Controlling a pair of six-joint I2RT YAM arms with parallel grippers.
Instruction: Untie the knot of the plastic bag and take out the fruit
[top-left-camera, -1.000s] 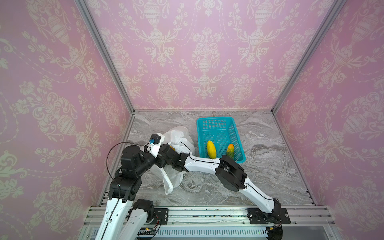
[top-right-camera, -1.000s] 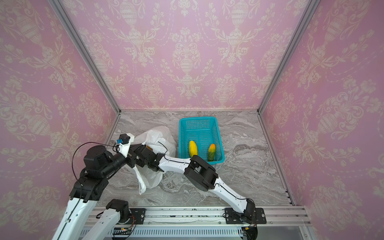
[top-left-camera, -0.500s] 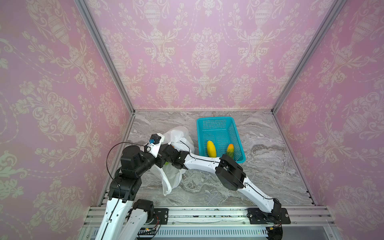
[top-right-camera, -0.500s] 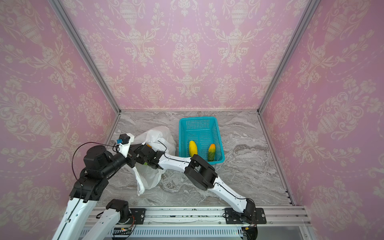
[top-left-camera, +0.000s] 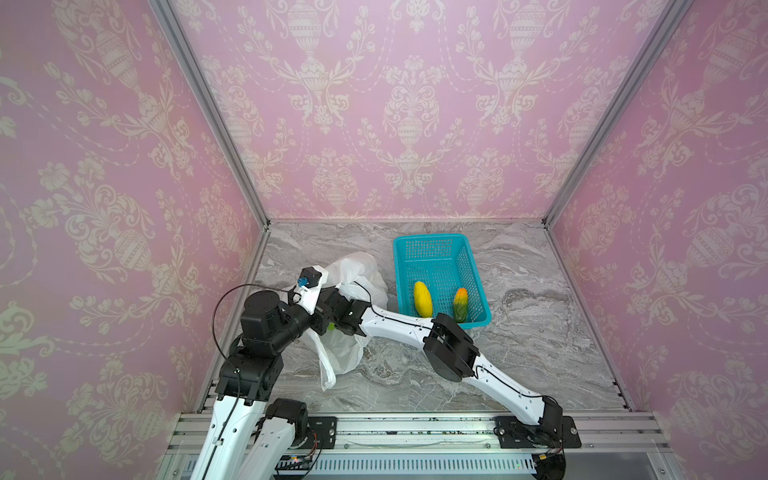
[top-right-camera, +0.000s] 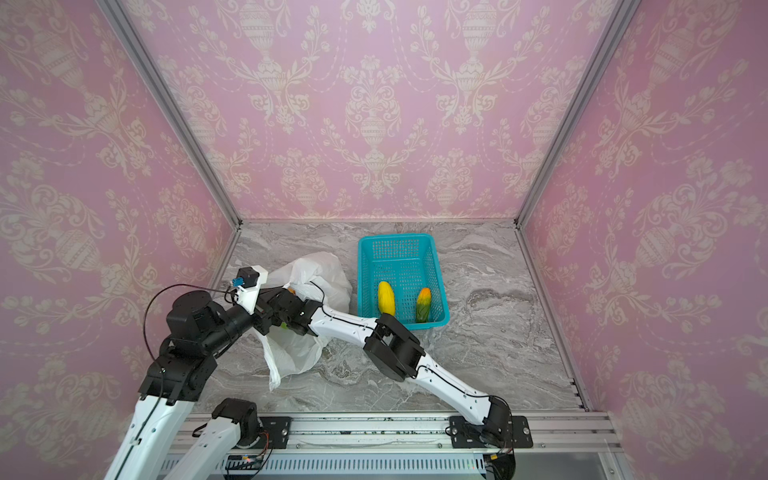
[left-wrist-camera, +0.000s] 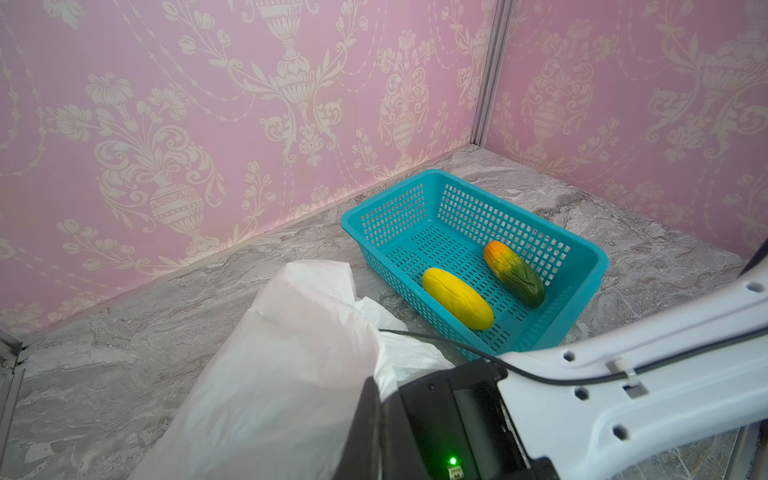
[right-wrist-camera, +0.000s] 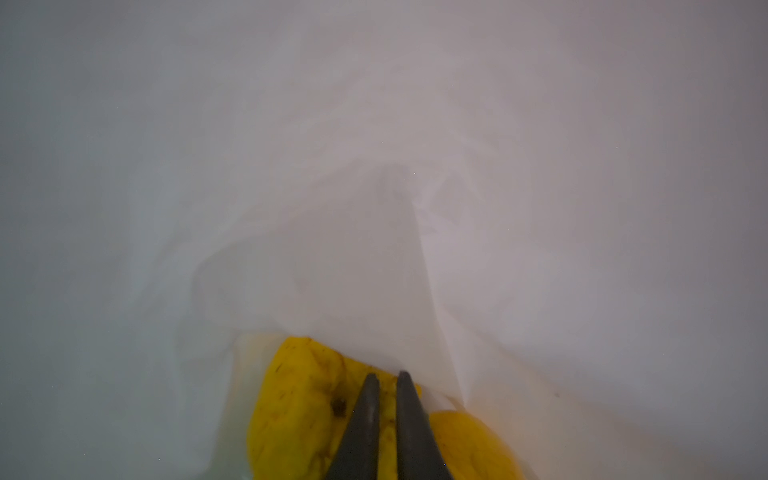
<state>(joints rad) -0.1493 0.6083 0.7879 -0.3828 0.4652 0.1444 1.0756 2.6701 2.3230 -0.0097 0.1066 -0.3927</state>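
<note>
The white plastic bag (top-left-camera: 357, 270) (top-right-camera: 320, 270) lies left of the basket, its mouth lifted between both arms. My left gripper (top-left-camera: 323, 319) (left-wrist-camera: 374, 399) is shut on the bag's edge (left-wrist-camera: 270, 374). My right gripper (top-left-camera: 337, 308) (right-wrist-camera: 387, 376) reaches inside the bag, with white film (right-wrist-camera: 374, 166) all around it. Its fingers are pinched almost together on a ridge of a yellow fruit (right-wrist-camera: 299, 399). A second yellow-orange fruit (right-wrist-camera: 465, 444) lies beside it. One loose handle loop (top-left-camera: 328, 374) hangs toward the front. The knot does not show in any view.
A teal perforated basket (top-left-camera: 440, 241) (left-wrist-camera: 432, 174) stands right of the bag with a yellow oblong fruit (top-left-camera: 422, 298) and an orange-green oblong fruit (top-left-camera: 459, 303) in it. The right forearm (top-left-camera: 399, 326) crosses in front of the basket. Pink walls enclose the marble table.
The right gripper's jaws have closed inside the bag, and its wrist has edged slightly left, deeper in. The left gripper has kept its hold on the bag.
</note>
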